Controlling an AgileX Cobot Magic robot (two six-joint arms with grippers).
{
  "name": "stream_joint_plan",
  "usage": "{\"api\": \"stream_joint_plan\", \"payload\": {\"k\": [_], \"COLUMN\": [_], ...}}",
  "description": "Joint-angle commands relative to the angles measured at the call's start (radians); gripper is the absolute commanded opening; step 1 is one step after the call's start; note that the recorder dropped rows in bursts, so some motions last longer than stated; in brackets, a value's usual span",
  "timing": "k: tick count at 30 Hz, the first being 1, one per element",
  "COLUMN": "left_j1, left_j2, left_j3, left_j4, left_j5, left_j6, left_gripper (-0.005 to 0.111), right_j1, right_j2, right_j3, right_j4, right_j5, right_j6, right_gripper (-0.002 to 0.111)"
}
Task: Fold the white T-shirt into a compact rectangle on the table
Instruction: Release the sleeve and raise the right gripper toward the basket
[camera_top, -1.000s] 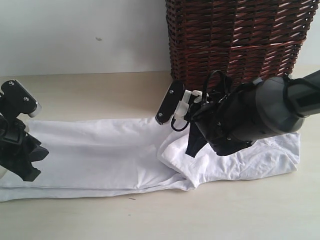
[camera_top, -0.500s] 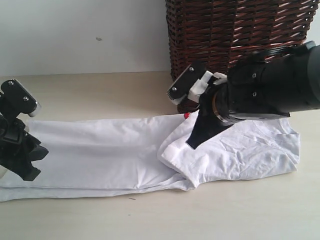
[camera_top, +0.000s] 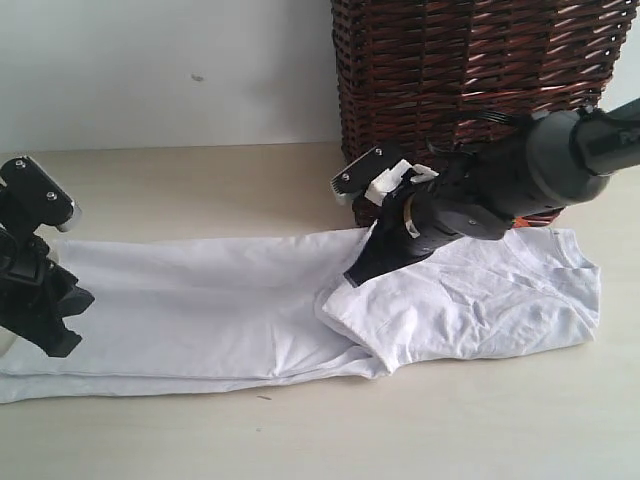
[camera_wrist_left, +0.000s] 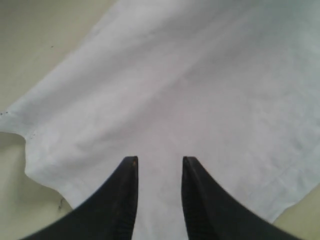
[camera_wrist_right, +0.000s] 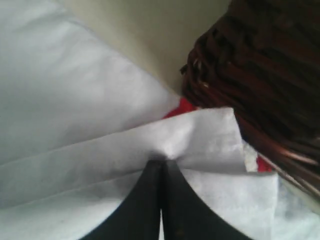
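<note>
The white T-shirt (camera_top: 200, 300) lies as a long strip on the table (camera_top: 200, 190), its right part doubled over toward the middle. My right gripper (camera_top: 356, 277) is shut on the far corner of that doubled flap, close to the basket; in the right wrist view the cloth (camera_wrist_right: 75, 100) puckers at the closed tips (camera_wrist_right: 161, 161), with a bit of red showing under the fold. My left gripper (camera_top: 55, 335) hovers at the shirt's left end. Its jaws (camera_wrist_left: 159, 161) stand open over the flat fabric (camera_wrist_left: 190, 90), holding nothing.
A dark brown wicker basket (camera_top: 470, 80) stands at the back right, right behind the right arm and touching the shirt's far edge (camera_wrist_right: 260, 60). A white wall (camera_top: 150, 60) backs the table. Bare tabletop runs along the front (camera_top: 400, 430).
The right arm has come down a little and turned, and its closed tips have shifted slightly left. The left gripper has not moved.
</note>
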Motion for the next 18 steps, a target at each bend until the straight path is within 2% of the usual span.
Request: {"api": "stream_joint_plan", "payload": {"k": [1,4,8,11,13,17,18], "left_j1": [-0.003,-0.003,-0.003,-0.003,-0.003,-0.001,-0.001], "left_j2": [0.0,0.0,-0.003,-0.031,-0.074,-0.19,-0.226], "left_j3": [-0.005,-0.005,-0.005,-0.005,-0.005,-0.005,-0.005], "left_j4": [-0.006,-0.006,-0.006,-0.006,-0.006,-0.006,-0.006], "left_j5": [-0.005,-0.008,-0.004,-0.004,-0.006,-0.002,-0.009], "left_j6": [0.002,0.002,0.002,-0.014,-0.014,-0.089,-0.122], "left_gripper": [0.031,0.031,0.031,0.031,0.026,0.0,0.0], "right_j1": [-0.004,-0.004,-0.011,-0.04,-0.068,-0.122,-0.136], "right_j2": [0.065,0.008,-0.167,-0.247,-0.289,-0.346,-0.359], "right_j3": [-0.077,-0.069,0.006,0.043,0.058,0.083,0.094], "right_j4": [0.015,0.049,0.055,0.053,0.059,0.067,0.067], "right_j5": [0.094,0.099,0.125,0.169,0.196,0.215,0.215], "right_j6": [0.023,0.005,-0.035,-0.035,-0.033,-0.008,-0.008], "right_gripper": [0.0,0.0,0.012,0.014,0.014,0.013,0.013]}}
